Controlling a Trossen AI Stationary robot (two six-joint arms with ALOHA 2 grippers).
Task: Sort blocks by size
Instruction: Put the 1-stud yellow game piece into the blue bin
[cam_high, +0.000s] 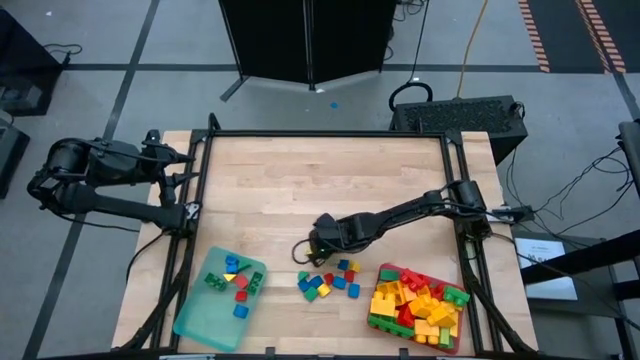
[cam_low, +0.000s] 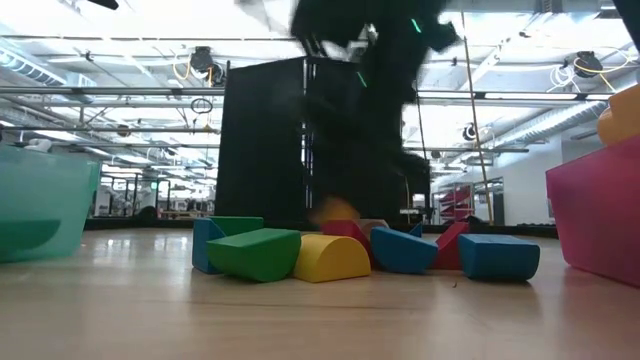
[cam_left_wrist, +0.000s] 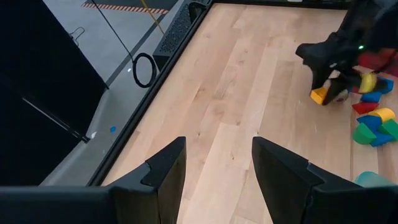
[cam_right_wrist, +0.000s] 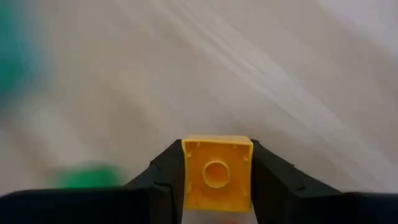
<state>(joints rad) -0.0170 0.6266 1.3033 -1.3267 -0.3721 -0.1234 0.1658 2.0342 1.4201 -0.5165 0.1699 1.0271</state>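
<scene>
Right arm stretched toward frame centre, right gripper (cam_high: 318, 243) clamped. Left arm folded upper left, left gripper (cam_left_wrist: 216, 163) fingers parted.

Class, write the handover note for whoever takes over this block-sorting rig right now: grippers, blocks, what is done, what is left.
Right gripper: shut on a small yellow block, mid-table beside the loose pile.
Left gripper: open, empty, parked at the table's far-left edge.
Done: a few small blocks in the teal tray; larger blocks fill the red tray.
Left: place the held block, then sort the loose pile.
</scene>
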